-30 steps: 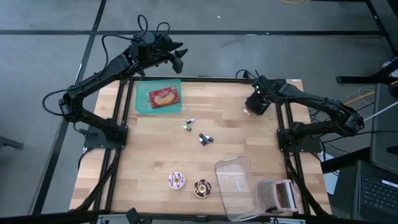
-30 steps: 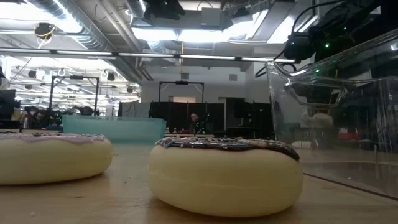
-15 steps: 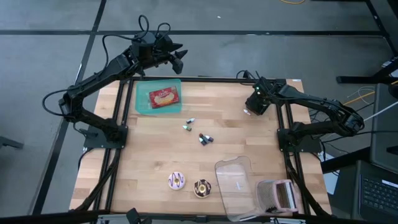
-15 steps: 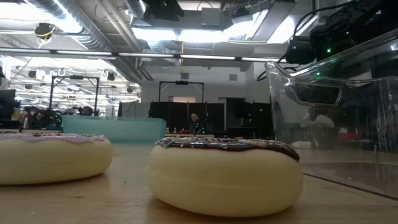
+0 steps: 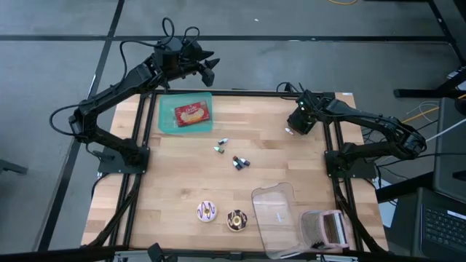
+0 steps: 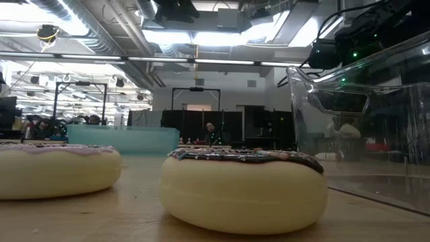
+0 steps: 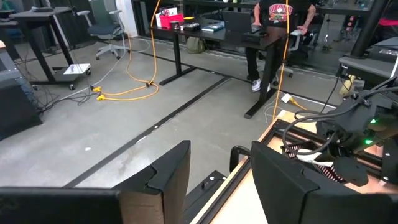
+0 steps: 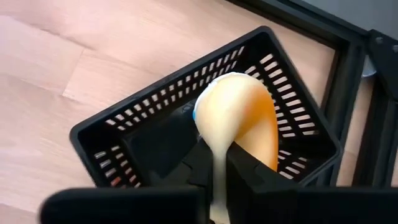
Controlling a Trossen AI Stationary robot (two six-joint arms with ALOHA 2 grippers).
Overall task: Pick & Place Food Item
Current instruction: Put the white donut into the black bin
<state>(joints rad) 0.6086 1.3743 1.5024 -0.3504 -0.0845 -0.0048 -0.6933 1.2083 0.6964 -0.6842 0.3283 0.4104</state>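
From above, the left gripper hangs past the far edge of the table, beyond a teal tray that holds a red snack packet. The right gripper points down near the far right corner of the table, over a dark basket that its arm mostly hides. Small wrapped sweets lie scattered mid-table, two doughnuts sit near the front edge, and a clear plastic tub lies beside them. At table height, a chocolate-iced doughnut fills the foreground with a paler one to its left and the clear tub at right. The left wrist view shows its own fingers spread apart with nothing between them, looking out over the floor. The right wrist view shows a yellow-orange food item inside the black slatted basket; the fingers sit close on either side of its narrow end, but I cannot tell whether they grip it.
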